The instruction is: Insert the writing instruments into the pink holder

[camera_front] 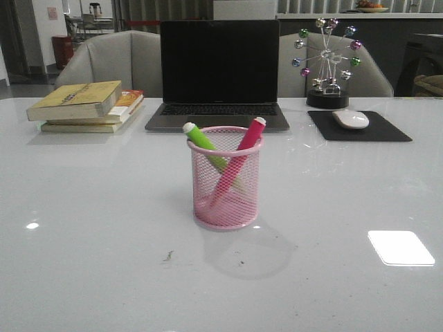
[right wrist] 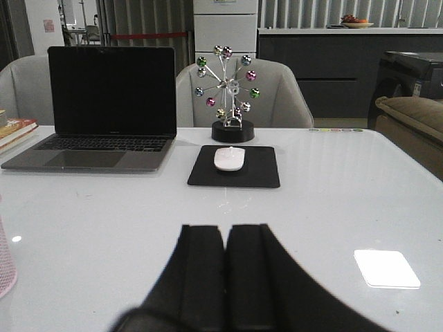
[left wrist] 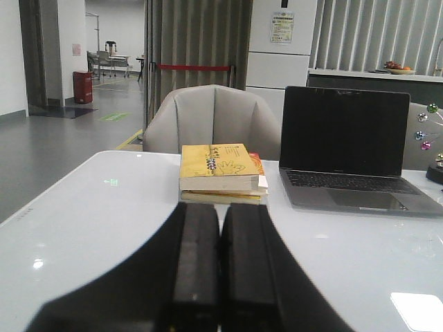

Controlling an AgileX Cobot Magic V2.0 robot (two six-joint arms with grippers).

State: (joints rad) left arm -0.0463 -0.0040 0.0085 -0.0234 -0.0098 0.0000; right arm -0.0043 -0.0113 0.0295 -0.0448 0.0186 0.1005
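Fingers pressed together on both the left gripper and right gripper, holding nothing. At table centre, the pink cup holds a green marker leaning toward 11 o'clock and a pink marker toward 1 o'clock, crossed.

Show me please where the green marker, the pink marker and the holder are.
green marker [camera_front: 201, 139], front view, on its upper body above the rim.
pink marker [camera_front: 250, 135], front view, on its upper body.
holder [camera_front: 227, 216], front view, on its mesh wall near the base.
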